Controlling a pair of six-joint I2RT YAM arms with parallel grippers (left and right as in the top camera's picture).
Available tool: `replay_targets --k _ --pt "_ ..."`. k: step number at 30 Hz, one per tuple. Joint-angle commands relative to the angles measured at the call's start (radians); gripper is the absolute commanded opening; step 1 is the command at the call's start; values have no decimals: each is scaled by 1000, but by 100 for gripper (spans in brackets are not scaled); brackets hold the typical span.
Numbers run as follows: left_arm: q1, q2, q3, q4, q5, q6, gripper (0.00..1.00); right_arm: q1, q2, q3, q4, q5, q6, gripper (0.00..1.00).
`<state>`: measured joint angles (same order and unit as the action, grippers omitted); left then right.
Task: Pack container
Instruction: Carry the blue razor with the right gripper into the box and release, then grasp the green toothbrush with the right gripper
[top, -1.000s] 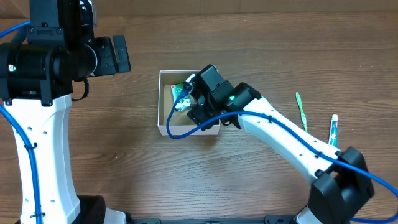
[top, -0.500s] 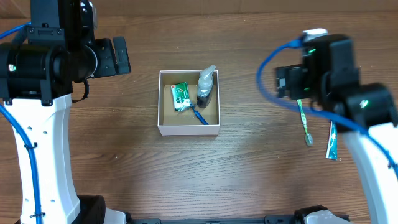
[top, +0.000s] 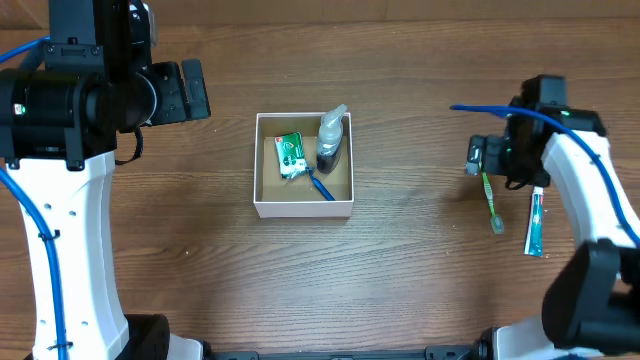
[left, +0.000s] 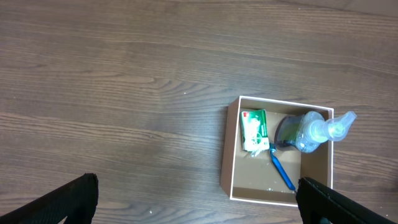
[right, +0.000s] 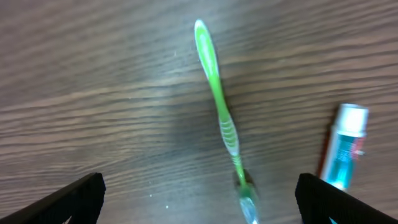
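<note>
The container is seen upright on the wooden worktop, near its middle, with its top open. Inside it a green-and-white packet is laid flat. A clear spray bottle is laid beside the packet with its nozzle reaching past the rim. A blue-handled item is set aslant near both; what it is cannot be told.

The right jaws are held released and spread wide, well apart from the container, and nothing is gripped between their fingers. Below them a green toothbrush is seen lying on the worktop, with a toothpaste tube near it but not touching.

The left jaws are likewise released and empty, their fingers parted. They are held above the worktop, off to one side of the container.
</note>
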<state>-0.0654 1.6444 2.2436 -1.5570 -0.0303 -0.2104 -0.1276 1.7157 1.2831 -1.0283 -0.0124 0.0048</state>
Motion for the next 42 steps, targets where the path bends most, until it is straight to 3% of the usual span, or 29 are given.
replay_targets --k 1,24,27,30,33,40,42 --pt "0 3 -3 -2 5 5 100 1 64 -32 34 -23 7 100" --pt "0 3 -3 -3 5 5 100 -1 133 -206 243 -8 8 98" --pt "0 3 -3 -3 5 5 100 -1 133 -206 243 -8 7 88" --pt "0 3 -3 -3 5 5 100 -1 133 -206 243 -8 8 62" --pt "0 3 -3 -3 5 5 100 -1 133 -206 243 -8 7 47" --pt "0 3 -3 -3 5 5 100 -1 133 -206 243 -9 8 37" --pt "0 3 -3 -3 5 5 100 -1 133 -204 243 -9 8 26"
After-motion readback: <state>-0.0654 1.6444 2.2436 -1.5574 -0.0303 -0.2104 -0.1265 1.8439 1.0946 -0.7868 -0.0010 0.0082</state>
